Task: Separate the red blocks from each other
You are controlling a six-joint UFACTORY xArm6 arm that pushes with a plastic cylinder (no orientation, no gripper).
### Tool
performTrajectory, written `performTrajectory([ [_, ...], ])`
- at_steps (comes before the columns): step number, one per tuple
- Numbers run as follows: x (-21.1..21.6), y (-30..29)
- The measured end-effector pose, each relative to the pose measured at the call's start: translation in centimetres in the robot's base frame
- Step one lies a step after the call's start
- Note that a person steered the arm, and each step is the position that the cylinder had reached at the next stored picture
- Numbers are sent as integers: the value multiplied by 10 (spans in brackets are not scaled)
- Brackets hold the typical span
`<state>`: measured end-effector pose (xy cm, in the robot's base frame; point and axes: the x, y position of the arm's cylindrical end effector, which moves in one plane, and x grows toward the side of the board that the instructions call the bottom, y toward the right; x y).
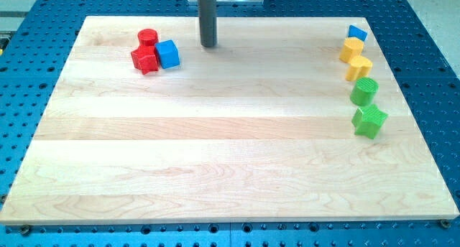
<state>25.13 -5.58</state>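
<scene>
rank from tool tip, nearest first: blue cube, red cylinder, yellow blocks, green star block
1. Blue cube, just to the view's left of my tip.
2. Red cylinder, farther left, behind the cube.
3. Yellow blocks, far right.
4. Green star block, far right, lowest in the view.

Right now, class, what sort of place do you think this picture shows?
Probably a robotics lab bench: a wooden board lies on a blue perforated table, small coloured blocks such as the red cylinder sit on it, and a dark rod's tip rests to their right.

Single high frontal view over whole board (pixel 230 175)
</scene>
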Motion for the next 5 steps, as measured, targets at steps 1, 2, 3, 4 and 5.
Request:
performTrajectory([
  [1,11,-76],
  [2,110,-100],
  [3,168,-66],
  [4,155,-111],
  [5,196,-139],
])
